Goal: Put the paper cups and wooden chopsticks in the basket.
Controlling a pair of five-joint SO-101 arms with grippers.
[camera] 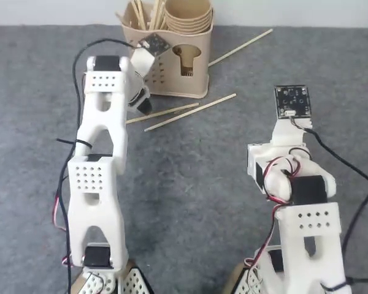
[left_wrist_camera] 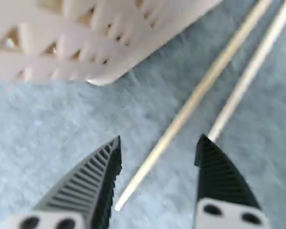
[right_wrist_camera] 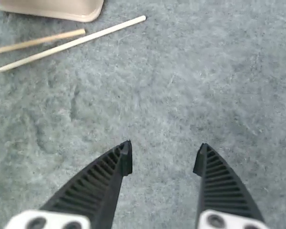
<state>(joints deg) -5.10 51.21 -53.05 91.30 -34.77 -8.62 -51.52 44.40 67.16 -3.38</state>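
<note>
A beige slotted basket (camera: 172, 67) stands at the back of the grey carpet, holding stacked paper cups (camera: 187, 15) and several wooden chopsticks (camera: 144, 15). Two chopsticks (camera: 178, 113) lie side by side in front of the basket, and a third (camera: 240, 47) rests to its right. My left gripper (left_wrist_camera: 157, 148) is open just above the carpet, with the end of one chopstick (left_wrist_camera: 190, 102) between its fingertips and the second chopstick (left_wrist_camera: 250, 71) beside it. The basket corner (left_wrist_camera: 95, 43) is close ahead. My right gripper (right_wrist_camera: 164, 160) is open over bare carpet, the two chopsticks (right_wrist_camera: 66, 43) farther off.
Grey carpet (camera: 196, 184) covers the whole work area. The right arm (camera: 294, 184) sits at the near right, well away from the basket. A white wall edge runs behind the basket.
</note>
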